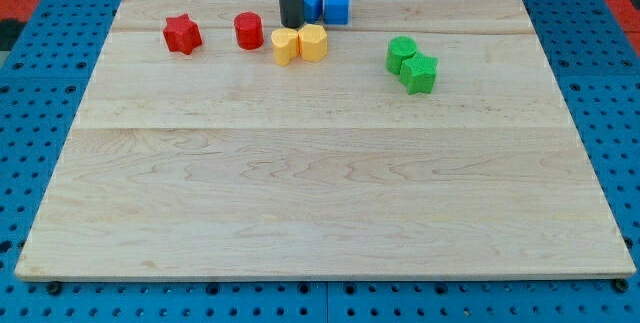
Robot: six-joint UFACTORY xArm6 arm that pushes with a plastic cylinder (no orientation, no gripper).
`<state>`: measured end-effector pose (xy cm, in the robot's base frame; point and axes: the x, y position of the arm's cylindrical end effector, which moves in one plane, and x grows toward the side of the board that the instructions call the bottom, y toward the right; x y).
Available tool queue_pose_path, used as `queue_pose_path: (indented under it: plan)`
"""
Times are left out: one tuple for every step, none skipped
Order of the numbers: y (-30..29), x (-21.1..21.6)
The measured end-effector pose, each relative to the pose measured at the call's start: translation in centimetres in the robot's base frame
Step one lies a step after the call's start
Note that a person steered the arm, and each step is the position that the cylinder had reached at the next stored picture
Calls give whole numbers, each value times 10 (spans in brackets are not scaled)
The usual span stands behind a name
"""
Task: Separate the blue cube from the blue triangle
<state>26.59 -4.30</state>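
Observation:
Two blue blocks sit side by side and touching near the view's top edge of the wooden board (320,193). The left blue block (314,5) is partly hidden behind my rod. The right blue block (338,7) looks straight at its right side. I cannot tell which of them is the cube and which the triangle. My tip (291,26) rests just left of the left blue block and right above the two yellow blocks. Whether it touches any of them does not show.
Two yellow blocks (286,46) (313,41) touch each other just below the tip. A red cylinder (249,30) and a red star (182,34) lie to the left. A green cylinder (401,53) and a green block (419,73) lie to the right.

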Motion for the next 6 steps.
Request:
queue_pose_path:
  plan:
    - [-35, 8]
    - [-79, 0]
    - [-116, 11]
    - [-57, -15]
    - [15, -25]
    - [89, -23]
